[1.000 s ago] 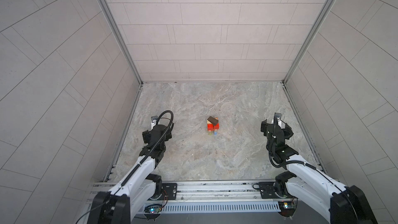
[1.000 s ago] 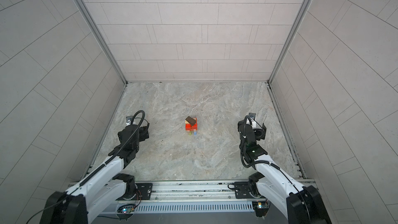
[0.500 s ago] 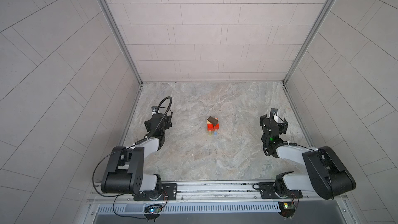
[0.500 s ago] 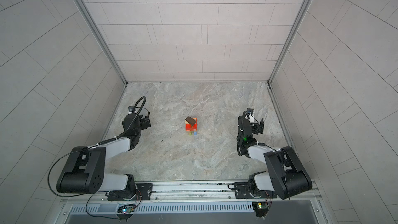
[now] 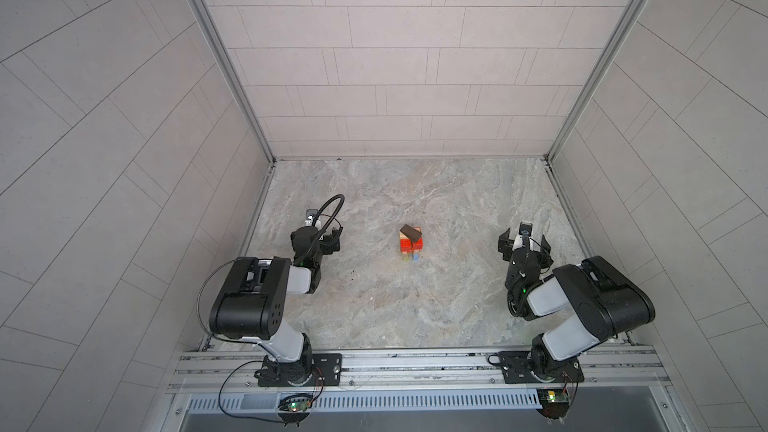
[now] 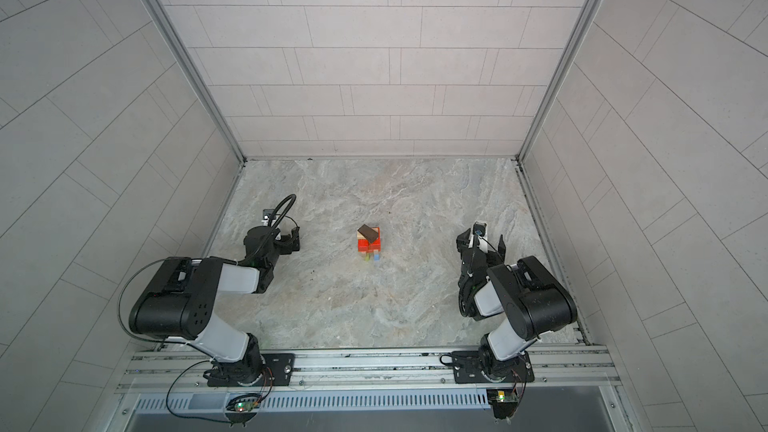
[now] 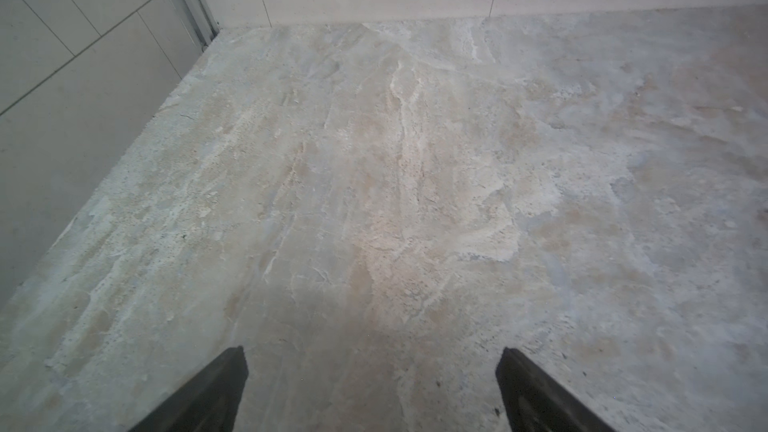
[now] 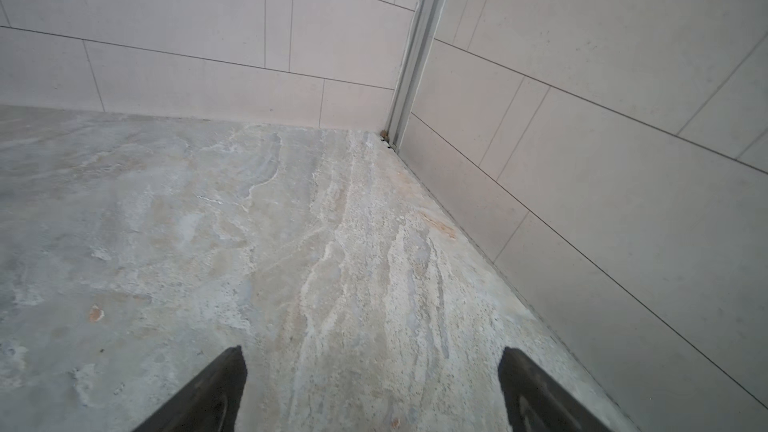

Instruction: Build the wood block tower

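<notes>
The tower (image 5: 411,243) stands mid-tabletop (image 5: 395,309), its dark brown block (image 5: 411,232) skewed on top, so any further move should steer wide of it — the left gripper (image 5: 330,242) and right gripper (image 5: 524,245) sit spread and empty near opposite side edges.

Change over the last second. The elbow housing of the left arm (image 5: 249,297) and that of the right arm (image 5: 602,301), formerly seen at the lower edge of both top views in front of the base rail (image 5: 415,361), are now carried over the front of the table (image 5: 415,305) and appear much larger. The pale forearm links, shown long and outstretched a second ago, are foreshortened and folded under the elbows. The left gripper (image 5: 319,238) is displaced slightly toward the rear wall.
</notes>
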`<move>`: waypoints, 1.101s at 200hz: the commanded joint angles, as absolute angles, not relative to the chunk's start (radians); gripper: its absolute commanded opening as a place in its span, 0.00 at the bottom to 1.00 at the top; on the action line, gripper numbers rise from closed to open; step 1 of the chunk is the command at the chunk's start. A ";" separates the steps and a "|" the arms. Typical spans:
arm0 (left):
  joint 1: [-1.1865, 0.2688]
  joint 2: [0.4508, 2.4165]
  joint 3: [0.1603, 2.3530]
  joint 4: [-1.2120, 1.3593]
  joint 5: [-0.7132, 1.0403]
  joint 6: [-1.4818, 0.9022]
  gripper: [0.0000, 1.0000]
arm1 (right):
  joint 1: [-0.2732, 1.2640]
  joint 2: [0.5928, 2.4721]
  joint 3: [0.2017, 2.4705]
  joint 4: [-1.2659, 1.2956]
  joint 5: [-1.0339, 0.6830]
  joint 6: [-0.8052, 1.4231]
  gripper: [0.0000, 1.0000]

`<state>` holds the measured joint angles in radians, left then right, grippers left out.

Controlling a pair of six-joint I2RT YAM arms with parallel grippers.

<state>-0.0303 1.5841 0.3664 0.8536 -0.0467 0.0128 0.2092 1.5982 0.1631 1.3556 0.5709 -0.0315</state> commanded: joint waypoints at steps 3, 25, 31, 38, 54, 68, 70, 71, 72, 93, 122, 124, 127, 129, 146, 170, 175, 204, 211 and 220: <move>-0.025 1.586 0.382 0.948 -0.017 0.022 1.00 | 0.207 1.664 0.221 1.380 0.487 -0.089 0.97; -0.003 1.589 0.400 0.917 -0.029 -0.013 1.00 | 0.150 1.600 0.341 1.054 0.449 -0.010 0.96; -0.004 1.587 0.404 0.904 -0.046 -0.016 1.00 | 0.116 1.584 0.361 0.985 0.395 0.021 0.96; -0.004 1.587 0.405 0.902 -0.047 -0.016 1.00 | 0.088 1.563 0.372 0.927 0.356 0.053 0.98; -0.004 1.579 0.408 0.880 -0.041 -0.017 1.00 | 0.084 1.570 0.364 0.959 0.343 0.039 0.99; -0.004 1.585 0.399 0.913 -0.040 -0.013 1.00 | 0.090 1.581 0.349 1.003 0.350 0.024 0.99; -0.004 1.586 0.398 0.918 -0.041 -0.012 1.00 | 0.090 1.578 0.351 0.994 0.349 0.027 0.99; -0.003 1.586 0.397 0.919 -0.041 -0.012 1.00 | 0.090 1.577 0.351 0.991 0.348 0.029 0.99; -0.004 1.586 0.397 0.919 -0.040 -0.012 1.00 | 0.090 1.576 0.352 0.987 0.348 0.030 0.99; -0.004 1.585 0.397 0.917 -0.040 -0.013 1.00 | 0.090 1.584 0.348 1.009 0.350 0.021 0.99; -0.004 1.583 0.397 0.915 -0.040 -0.012 1.00 | 0.091 1.583 0.347 1.010 0.350 0.023 0.99; -0.005 1.583 0.397 0.915 -0.041 -0.013 1.00 | 0.091 1.584 0.348 1.013 0.350 0.021 0.99; -0.003 1.584 0.397 0.915 -0.041 -0.013 1.00 | 0.092 1.585 0.348 1.014 0.351 0.021 0.99; -0.005 1.583 0.398 0.916 -0.041 -0.013 1.00 | 0.092 1.585 0.348 1.012 0.351 0.020 0.99; -0.005 1.583 0.397 0.914 -0.041 -0.012 1.00 | 0.093 1.584 0.348 1.013 0.351 0.019 0.99; -0.004 1.583 0.397 0.915 -0.041 -0.013 1.00 | 0.104 1.584 0.344 1.023 0.365 0.008 0.99; -0.004 1.583 0.397 0.916 -0.041 -0.012 1.00 | 0.109 1.587 0.342 1.030 0.372 0.004 0.99; -0.004 1.583 0.397 0.915 -0.041 -0.013 1.00 | 0.117 1.589 0.339 1.041 0.383 -0.002 0.99; -0.003 1.583 0.397 0.916 -0.041 -0.013 1.00 | 0.118 1.589 0.337 1.044 0.383 -0.003 0.99; -0.004 1.583 0.397 0.915 -0.041 -0.012 1.00 | 0.118 1.589 0.336 1.046 0.385 -0.002 0.99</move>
<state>-0.0067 1.5860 0.3897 0.8856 -0.0383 -0.0036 0.1135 1.5818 0.3511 1.0267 0.3634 0.0078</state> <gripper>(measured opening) 0.999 0.994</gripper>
